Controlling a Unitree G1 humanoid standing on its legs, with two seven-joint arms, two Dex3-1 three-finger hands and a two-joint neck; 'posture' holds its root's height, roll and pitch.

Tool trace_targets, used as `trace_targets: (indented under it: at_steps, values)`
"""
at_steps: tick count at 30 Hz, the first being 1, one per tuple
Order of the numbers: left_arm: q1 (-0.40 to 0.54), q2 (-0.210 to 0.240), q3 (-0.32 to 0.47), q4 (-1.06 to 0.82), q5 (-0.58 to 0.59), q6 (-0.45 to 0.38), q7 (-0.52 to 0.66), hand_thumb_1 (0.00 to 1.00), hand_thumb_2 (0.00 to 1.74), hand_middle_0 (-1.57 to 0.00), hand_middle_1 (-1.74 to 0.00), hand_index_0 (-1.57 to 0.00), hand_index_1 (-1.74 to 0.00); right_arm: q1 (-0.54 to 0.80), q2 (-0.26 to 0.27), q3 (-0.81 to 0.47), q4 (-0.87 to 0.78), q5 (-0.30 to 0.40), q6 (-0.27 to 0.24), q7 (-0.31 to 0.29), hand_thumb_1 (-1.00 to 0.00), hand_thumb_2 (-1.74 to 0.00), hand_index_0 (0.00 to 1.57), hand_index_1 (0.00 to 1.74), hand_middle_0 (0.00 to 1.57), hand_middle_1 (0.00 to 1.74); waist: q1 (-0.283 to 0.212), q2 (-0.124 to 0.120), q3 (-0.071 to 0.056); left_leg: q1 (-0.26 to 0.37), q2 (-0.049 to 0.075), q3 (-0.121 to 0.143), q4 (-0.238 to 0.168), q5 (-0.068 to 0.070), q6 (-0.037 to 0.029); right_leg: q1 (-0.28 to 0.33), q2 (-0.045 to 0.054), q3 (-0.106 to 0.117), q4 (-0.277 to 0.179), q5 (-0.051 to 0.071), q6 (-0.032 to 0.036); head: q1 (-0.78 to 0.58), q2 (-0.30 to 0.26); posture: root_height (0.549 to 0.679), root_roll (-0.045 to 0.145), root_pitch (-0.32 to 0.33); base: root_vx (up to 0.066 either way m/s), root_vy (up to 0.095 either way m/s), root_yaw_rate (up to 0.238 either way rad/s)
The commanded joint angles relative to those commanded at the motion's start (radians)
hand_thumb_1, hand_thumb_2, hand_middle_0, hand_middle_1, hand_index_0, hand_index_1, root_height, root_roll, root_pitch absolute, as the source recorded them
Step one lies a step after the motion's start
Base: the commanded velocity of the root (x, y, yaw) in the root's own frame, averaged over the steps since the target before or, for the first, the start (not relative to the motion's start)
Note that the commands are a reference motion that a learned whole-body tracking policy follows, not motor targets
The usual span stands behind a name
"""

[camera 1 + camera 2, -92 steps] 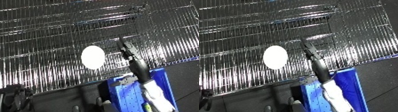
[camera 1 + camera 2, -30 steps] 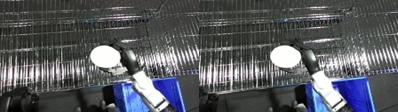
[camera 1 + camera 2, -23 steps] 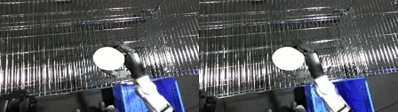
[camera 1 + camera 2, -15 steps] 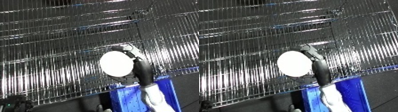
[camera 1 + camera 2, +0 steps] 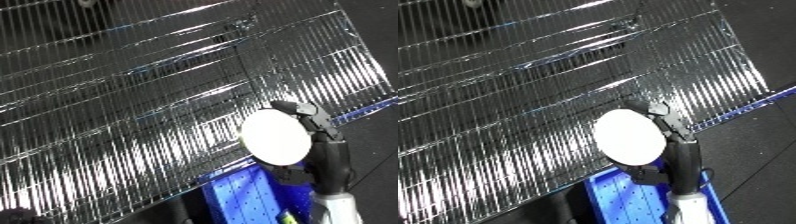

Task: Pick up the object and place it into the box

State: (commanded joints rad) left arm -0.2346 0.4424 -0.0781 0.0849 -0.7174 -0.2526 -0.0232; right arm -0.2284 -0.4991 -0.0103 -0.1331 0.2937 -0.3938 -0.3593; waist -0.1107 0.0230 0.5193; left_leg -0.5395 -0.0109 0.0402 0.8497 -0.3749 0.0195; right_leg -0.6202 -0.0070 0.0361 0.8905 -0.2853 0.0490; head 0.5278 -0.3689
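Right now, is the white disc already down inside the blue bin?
No. The right hand has its fingers curled round the white disc, which is held up above the blue bin.

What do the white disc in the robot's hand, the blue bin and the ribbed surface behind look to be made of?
White disc: smooth and matte, possibly plastic or ceramic; no markings show. Blue bin: likely moulded plastic, with a dotted floor. Ribbed surface: shiny metal wire grid, glinting in streaks.

Both head eyes look down, seemingly tilted, sharing the wire shelf (image 5: 160, 100).
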Motion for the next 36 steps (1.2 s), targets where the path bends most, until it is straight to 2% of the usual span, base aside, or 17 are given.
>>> trace_targets:
  at_steps: [2,3,6,7,10,14,18,22,29,34,36]
  values:
    - [0.006,-0.002,0.003,0.0,-0.003,-0.009,0.002,1.0,1.74,-1.57,-1.74,-1.57,-1.74,0.019,-0.006,-0.014,0.001,-0.003,-0.001,-0.011,-0.6,-1.04,0.94,1.04,0.94,1.04,-0.009,0.004,0.0,0.004,0.002,0.006,-0.004,0.0,-0.0006,0.001,0.0002,0.005,-0.004,0.001,-0.0006,0.003,0.017,0.62,0.067,0.051,-0.036,0.125,-0.233]
    - [0.018,-0.008,0.007,-0.005,-0.009,-0.028,0.009,1.0,1.74,-1.57,-1.74,-1.57,-1.74,0.059,-0.019,-0.04,-0.002,-0.01,-0.003,-0.029,-0.6,-1.04,0.94,1.04,0.94,1.04,-0.026,0.012,0.001,0.011,0.005,0.017,-0.013,0.001,-0.0006,-0.001,0.0014,0.014,-0.013,0.002,-0.0014,0.017,0.042,0.621,0.071,0.057,-0.047,0.124,-0.21]
    - [0.032,-0.015,0.011,-0.012,-0.013,-0.046,0.018,1.0,1.74,-1.57,-1.74,-1.57,-1.74,0.103,-0.032,-0.065,-0.007,-0.006,-0.011,-0.045,-0.6,-1.04,0.94,1.04,0.94,1.04,-0.046,0.021,0.001,0.017,0.008,0.028,-0.028,0.005,-0.0004,-0.006,0.005,0.023,-0.022,0.005,-0.0023,0.048,0.054,0.622,0.075,0.066,-0.066,0.132,-0.227]
    - [0.044,-0.019,0.013,-0.013,-0.016,-0.065,0.028,1.0,1.74,-1.57,-1.74,-1.57,-1.74,0.142,-0.042,-0.087,-0.002,-0.008,-0.021,-0.065,-0.6,-1.04,0.94,1.04,0.94,1.04,-0.066,0.029,0.001,0.021,0.009,0.037,-0.045,0.011,-0.0012,-0.012,0.011,0.031,-0.03,0.008,-0.0026,0.079,0.061,0.623,0.078,0.074,-0.053,0.131,-0.233]
    - [0.053,-0.027,0.01,0.003,-0.027,-0.097,0.04,1.0,1.74,-1.57,-1.74,-1.57,-1.74,0.186,-0.057,-0.115,0.028,-0.029,-0.041,-0.092,-0.6,-1.04,0.94,1.04,0.94,1.04,-0.096,0.04,0.001,0.03,0.012,0.05,-0.066,0.018,-0.0029,-0.017,0.0186,0.044,-0.032,0.005,-0.0028,0.116,0.064,0.623,0.082,0.081,-0.03,0.125,-0.228]
    - [0.059,-0.046,0.002,0.022,-0.031,-0.125,0.048,1.0,1.74,-1.57,-1.74,-1.57,-1.74,0.218,-0.072,-0.14,0.085,-0.033,-0.057,-0.106,-0.6,-1.04,0.94,1.04,0.94,1.04,-0.124,0.055,0.001,0.043,0.014,0.067,-0.075,0.017,-0.0073,-0.017,0.0199,0.057,-0.032,-0.001,-0.005,0.191,0.036,0.624,0.09,0.084,-0.01,0.098,-0.159]
    - [0.061,-0.062,-0.003,0.035,-0.031,-0.138,0.049,1.0,1.74,-1.57,-1.74,-1.57,-1.74,0.239,-0.064,-0.153,0.148,0.028,-0.084,-0.094,-0.6,-1.04,0.94,1.04,0.94,1.04,-0.142,0.067,0.001,0.059,0.018,0.081,-0.081,0.014,-0.0122,-0.009,0.0173,0.066,-0.041,-0.001,-0.0074,0.243,0.001,0.625,0.096,0.081,0.008,0.059,-0.062]
    - [0.055,-0.074,-0.01,0.049,-0.032,-0.149,0.047,1.0,1.74,-1.57,-1.74,-1.57,-1.74,0.252,-0.051,-0.156,0.217,0.096,-0.127,-0.071,-0.6,-1.04,0.94,1.04,0.94,1.04,-0.153,0.079,0.001,0.075,0.019,0.091,-0.09,0.012,-0.0138,0.001,0.0147,0.073,-0.054,-0.001,-0.009,0.265,-0.037,0.627,0.101,0.08,0.003,0.044,-0.023]
    - [0.026,-0.08,-0.031,0.065,-0.036,-0.151,0.054,1.0,1.74,-1.57,-1.74,-1.57,-1.74,0.241,-0.048,-0.147,0.3,0.174,-0.168,-0.016,-0.25,-0.44,0.39,0.44,0.39,0.44,-0.153,0.091,0.001,0.09,0.012,0.095,-0.109,0.015,-0.0163,0.014,0.0144,0.079,-0.075,0.003,-0.0112,0.293,-0.089,0.63,0.105,0.081,-0.006,0.017,0.011]
    - [0.015,-0.08,-0.039,0.078,-0.04,-0.152,0.054,1.0,1.74,-1.57,-1.74,-1.57,-1.74,0.235,-0.049,-0.139,0.329,0.186,-0.182,0.004,0.0,0.0,0.0,0.0,0.0,0.0,-0.149,0.093,0.001,0.09,0.009,0.091,-0.111,0.017,-0.0158,0.014,0.0157,0.079,-0.073,0.002,-0.0129,0.288,-0.108,0.63,0.105,0.082,0.001,0.004,0.017]
    - [0.012,-0.081,-0.04,0.079,-0.04,-0.151,0.055,1.0,1.74,-1.57,-1.74,-1.57,-1.74,0.234,-0.047,-0.137,0.334,0.189,-0.184,0.009,0.0,0.0,0.0,0.0,0.0,0.0,-0.148,0.093,0.001,0.091,0.007,0.089,-0.114,0.018,-0.0154,0.014,0.0162,0.078,-0.074,0.002,-0.0134,0.279,-0.121,0.63,0.105,0.082,0.002,0.0,0.025]
